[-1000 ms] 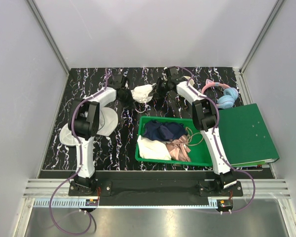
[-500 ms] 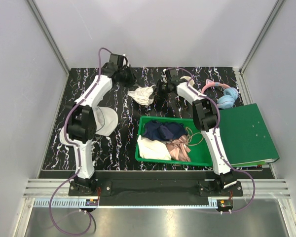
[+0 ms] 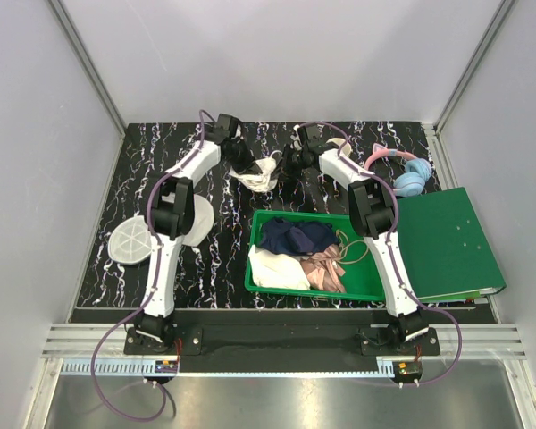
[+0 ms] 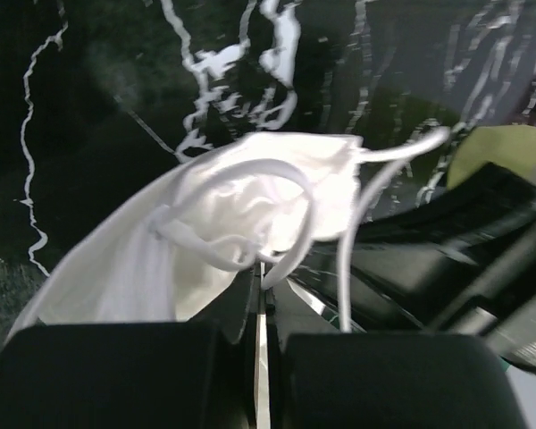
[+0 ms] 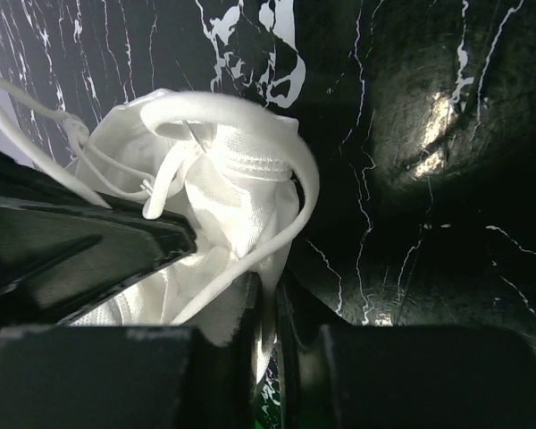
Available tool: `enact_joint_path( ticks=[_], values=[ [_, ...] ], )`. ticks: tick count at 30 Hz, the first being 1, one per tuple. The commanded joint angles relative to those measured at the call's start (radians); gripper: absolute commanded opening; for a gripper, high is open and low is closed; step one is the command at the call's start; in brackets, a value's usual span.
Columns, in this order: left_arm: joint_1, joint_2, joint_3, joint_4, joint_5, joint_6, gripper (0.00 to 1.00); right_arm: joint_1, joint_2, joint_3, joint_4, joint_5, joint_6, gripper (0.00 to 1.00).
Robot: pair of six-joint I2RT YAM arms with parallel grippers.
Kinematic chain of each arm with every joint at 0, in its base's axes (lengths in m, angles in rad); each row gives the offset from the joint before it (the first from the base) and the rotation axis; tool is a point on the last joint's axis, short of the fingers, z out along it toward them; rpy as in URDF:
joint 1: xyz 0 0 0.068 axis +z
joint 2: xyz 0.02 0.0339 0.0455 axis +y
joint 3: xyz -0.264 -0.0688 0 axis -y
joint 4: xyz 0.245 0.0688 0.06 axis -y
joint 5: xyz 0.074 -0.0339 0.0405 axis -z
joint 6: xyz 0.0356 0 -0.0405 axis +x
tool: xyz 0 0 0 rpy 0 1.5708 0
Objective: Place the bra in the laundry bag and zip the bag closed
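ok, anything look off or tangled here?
Yes. The bra is a crumpled wad, pinched from both sides by the left gripper and the right gripper. Its thin straps loop loose close to the fingers, which could snag. The laundry bag lies spread open well away, at the table's left.

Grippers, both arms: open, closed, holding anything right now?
Left gripper: closed, pinching the bra.
Right gripper: closed, also pinching the bra.
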Motion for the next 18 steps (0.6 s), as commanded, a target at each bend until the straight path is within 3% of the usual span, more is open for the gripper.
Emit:
enact_joint_path(
  ticks=[1,5,10,14,18],
  values=[
    [0.0,-0.023,-0.036,0.008,0.006,-0.006,0.0,0.011,-0.093,0.013,-0.016,0.01,-0.019,0.19],
    [0.0,-0.045,-0.087,0.008,-0.011,0.02,0.0,-0.003,-0.111,0.028,-0.048,0.033,-0.042,0.33],
    [0.0,-0.053,-0.108,0.008,-0.014,0.032,0.0,-0.02,-0.128,0.083,-0.131,0.08,-0.094,0.59],
    [0.0,-0.059,-0.115,0.008,-0.017,0.043,0.0,-0.032,-0.122,0.165,-0.185,0.128,-0.14,0.7],
    [0.0,-0.069,-0.135,0.007,-0.025,0.057,0.0,-0.038,-0.07,0.255,-0.2,0.127,-0.18,0.74]
  ],
)
